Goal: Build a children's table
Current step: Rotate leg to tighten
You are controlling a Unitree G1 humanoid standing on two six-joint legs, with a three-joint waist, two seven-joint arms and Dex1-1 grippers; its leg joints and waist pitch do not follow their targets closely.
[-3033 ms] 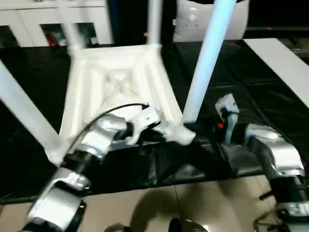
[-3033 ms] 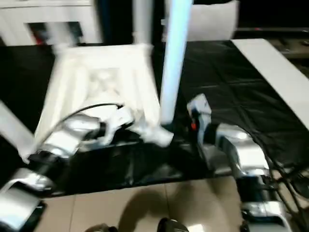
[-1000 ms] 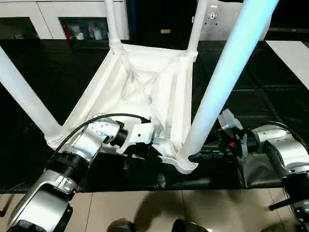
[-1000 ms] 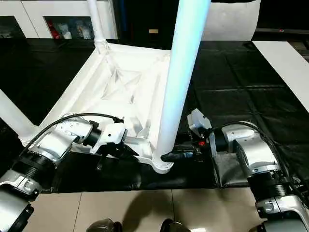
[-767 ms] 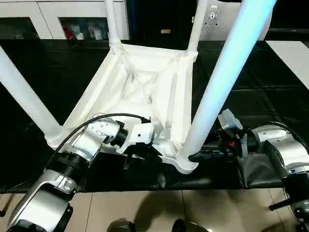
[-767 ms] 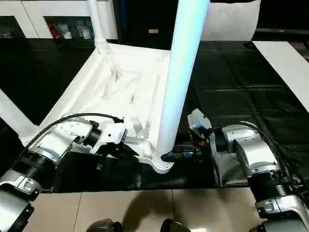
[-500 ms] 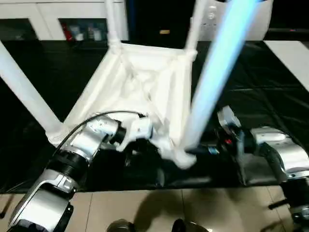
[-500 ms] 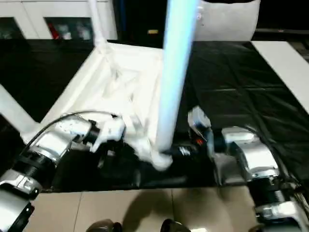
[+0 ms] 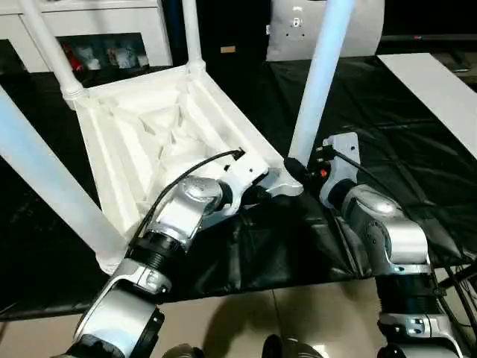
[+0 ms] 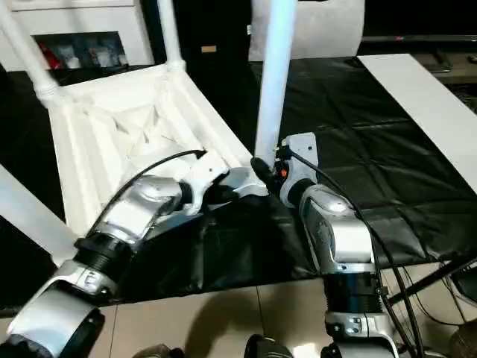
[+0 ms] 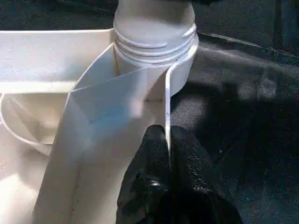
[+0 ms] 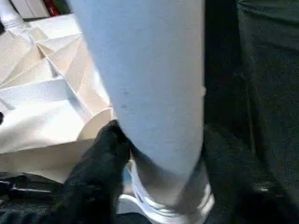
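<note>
We see one white plastic table (image 9: 160, 142) upside down on black sheeting (image 9: 387, 142), ribbed underside up, four smooth tapered legs (image 9: 319, 78) standing in round corner sockets. Our left gripper (image 11: 167, 154) pinches its thin rim. Our right gripper (image 12: 154, 168) clasps one leg's base.

A black sheet (image 9: 417, 142) covered the work surface, creased, its near edge hanging over a tiled floor (image 9: 246, 321). A flat white board (image 9: 436, 89) lay on the sheet at the far right. A white cabinet (image 9: 97, 33) with glass doors stood behind, small items on its shelf. A white panel (image 9: 298, 30) stood beside it
</note>
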